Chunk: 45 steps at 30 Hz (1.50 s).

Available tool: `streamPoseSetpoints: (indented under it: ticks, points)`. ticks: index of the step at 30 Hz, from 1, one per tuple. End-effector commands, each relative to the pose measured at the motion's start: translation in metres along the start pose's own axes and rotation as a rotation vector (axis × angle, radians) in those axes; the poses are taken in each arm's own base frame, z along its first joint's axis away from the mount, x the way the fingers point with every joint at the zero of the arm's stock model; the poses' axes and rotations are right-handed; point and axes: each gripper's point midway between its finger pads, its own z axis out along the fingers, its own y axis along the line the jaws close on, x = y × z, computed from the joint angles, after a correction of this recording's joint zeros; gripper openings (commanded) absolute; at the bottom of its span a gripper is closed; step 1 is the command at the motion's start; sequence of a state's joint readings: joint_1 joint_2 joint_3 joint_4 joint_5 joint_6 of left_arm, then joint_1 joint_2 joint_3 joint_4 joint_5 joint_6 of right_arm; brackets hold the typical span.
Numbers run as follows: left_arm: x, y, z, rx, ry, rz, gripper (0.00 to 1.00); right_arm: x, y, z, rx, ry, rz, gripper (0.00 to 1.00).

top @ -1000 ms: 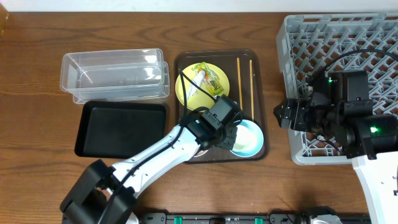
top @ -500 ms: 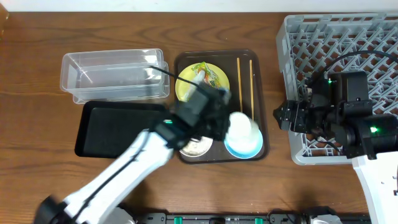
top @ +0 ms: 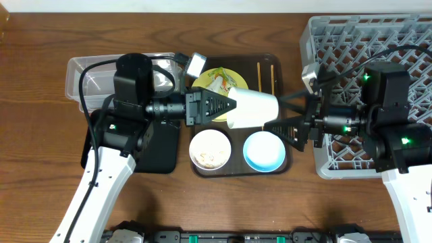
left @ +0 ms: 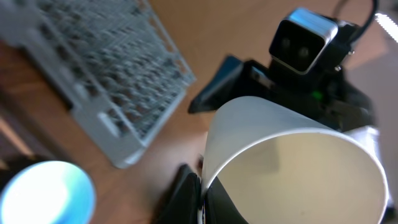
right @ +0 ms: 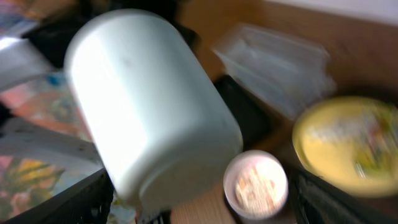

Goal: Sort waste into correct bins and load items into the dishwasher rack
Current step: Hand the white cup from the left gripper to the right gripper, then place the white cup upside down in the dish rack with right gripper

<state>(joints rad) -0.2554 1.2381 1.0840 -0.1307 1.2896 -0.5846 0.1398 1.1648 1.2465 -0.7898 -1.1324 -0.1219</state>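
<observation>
My left gripper (top: 219, 108) is shut on the rim of the white cup (top: 253, 108) and holds it sideways in the air above the brown tray. In the left wrist view the cup (left: 292, 155) fills the lower right of the frame, with one finger (left: 202, 199) inside it and one outside. My right gripper (top: 289, 120) is open, its fingers spread just past the cup's base. The cup (right: 149, 106) looms between them (right: 199, 211). The white bowl (top: 209, 150) holds rice scraps. The blue bowl (top: 264, 150) is beside it. The yellow plate (top: 214, 86) carries the wrapper (top: 219, 79). Chopsticks (top: 259, 73) lie behind. I see a white tissue on the plate.
The grey rack (top: 351, 40) stands at the right under my right arm. The clear tub (top: 88, 77) and black tray (top: 158, 145) lie left, partly under my left arm. The brown serving tray (top: 280, 64) holds the dishes.
My left arm has lifted the cup off the tray and turned it sideways towards the right. My right arm has reached left with open jaws. The white bowl is now uncovered.
</observation>
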Motion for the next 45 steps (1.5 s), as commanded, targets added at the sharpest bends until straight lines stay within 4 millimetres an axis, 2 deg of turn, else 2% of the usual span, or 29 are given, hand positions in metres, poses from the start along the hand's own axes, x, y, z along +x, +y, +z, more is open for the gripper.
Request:
streamPoseSetpoints:
  ticks: [1,5,7,11,20,22,28,30,32,34,35,36,37,39,40,41,42,45]
  points:
    - [0.012,-0.028,-0.004,0.127,0.091,-0.025,0.06,-0.016,0.036,0.002,-0.174,-0.039,-0.087,0.88]
    - [0.012,-0.028,-0.004,0.129,0.092,-0.026,0.06,-0.031,0.048,0.009,-0.214,-0.064,-0.127,0.89]
    - [0.012,-0.028,-0.004,0.129,0.092,-0.026,0.06,-0.032,0.054,0.014,-0.23,-0.061,-0.144,0.86]
    - [0.012,-0.028,-0.004,0.129,0.092,-0.025,0.06,-0.028,0.054,0.023,-0.204,-0.041,-0.132,0.83]
    - [0.004,-0.036,-0.004,0.144,0.075,0.02,0.06,-0.023,0.055,0.021,-0.221,-0.027,-0.097,0.84]
    - [0.003,-0.036,-0.004,0.146,0.073,0.025,0.06,-0.023,0.055,0.021,-0.221,-0.026,-0.095,0.77]
    - [0.005,-0.039,-0.005,0.158,0.086,0.024,0.06,-0.025,0.055,0.02,-0.222,-0.033,-0.11,0.78]
    - [0.005,-0.039,-0.005,0.159,0.087,0.025,0.06,-0.025,0.056,0.02,-0.221,-0.034,-0.111,0.74]
    - [0.005,-0.039,-0.005,0.159,0.086,0.025,0.06,-0.026,0.054,0.018,-0.213,-0.04,-0.11,0.64]
    - [0.005,-0.039,-0.005,0.159,0.087,0.025,0.07,-0.029,0.05,0.013,-0.194,-0.051,-0.092,0.61]
    - [0.005,-0.039,-0.005,0.159,0.086,0.025,0.09,-0.03,0.048,0.01,-0.183,-0.058,-0.085,0.6]
    - [0.005,-0.039,-0.005,0.159,0.087,0.025,0.18,-0.031,0.045,0.007,-0.168,-0.066,-0.075,0.59]
    - [0.005,-0.039,-0.005,0.158,0.087,0.021,0.37,-0.033,0.043,0.003,-0.154,-0.074,-0.071,0.58]
    - [0.005,-0.039,-0.005,0.158,0.087,0.021,0.39,-0.035,0.037,-0.007,-0.117,-0.094,-0.052,0.56]
    - [0.005,-0.039,-0.005,0.158,0.087,0.021,0.42,-0.035,0.034,-0.012,-0.098,-0.103,-0.044,0.56]
    - [0.005,-0.038,-0.005,0.158,0.086,0.021,0.5,-0.035,0.032,-0.018,-0.075,-0.112,-0.029,0.56]
    - [0.005,-0.038,-0.005,0.156,0.085,0.02,0.52,-0.034,0.03,-0.023,-0.058,-0.119,-0.017,0.57]
    - [0.004,-0.037,-0.005,0.148,0.076,0.02,0.57,-0.027,0.009,-0.042,0.072,-0.142,0.08,0.56]
